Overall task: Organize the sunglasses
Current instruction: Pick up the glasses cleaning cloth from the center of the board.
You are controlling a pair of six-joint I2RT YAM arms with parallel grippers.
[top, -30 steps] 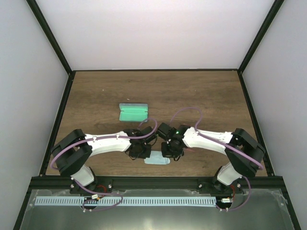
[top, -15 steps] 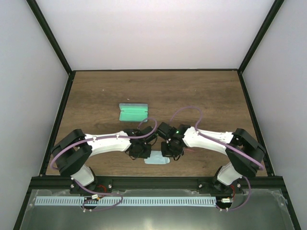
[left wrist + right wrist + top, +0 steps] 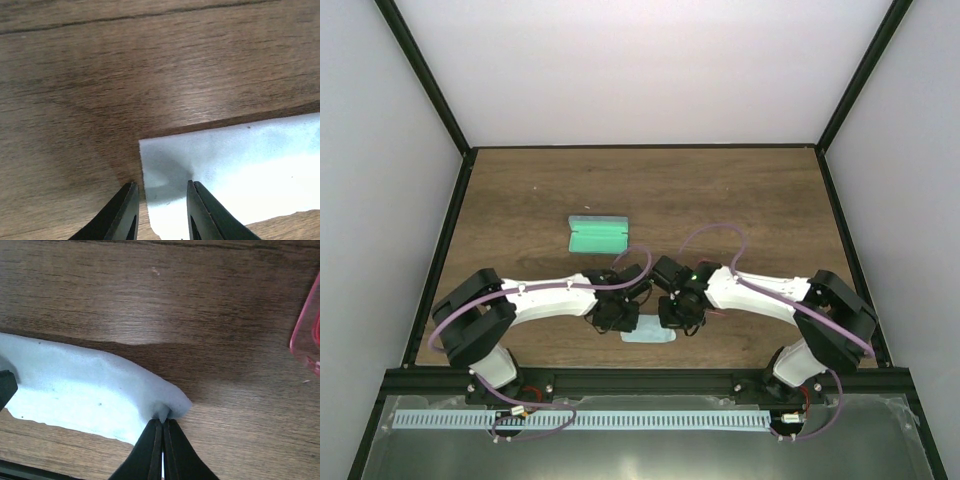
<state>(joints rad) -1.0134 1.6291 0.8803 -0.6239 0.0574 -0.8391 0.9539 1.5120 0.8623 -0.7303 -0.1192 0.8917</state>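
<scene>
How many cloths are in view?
1: a light blue cloth at the near edge, its right end pinched in the right pincer, its left corner at the left pincer. Arms could hide another.

White arms (image 3: 552, 296), seemingly purple cables (image 3: 716, 231)

One case (image 3: 597, 236), one cloth (image 3: 235, 170), one pair of sunglasses (image 3: 306, 335).

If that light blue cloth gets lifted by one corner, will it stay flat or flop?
Probably flops: the cloth puckers where the right fingers pinch its edge. It looks thin, so likely light. Pushed, it would probably bunch up, not slide.
</scene>
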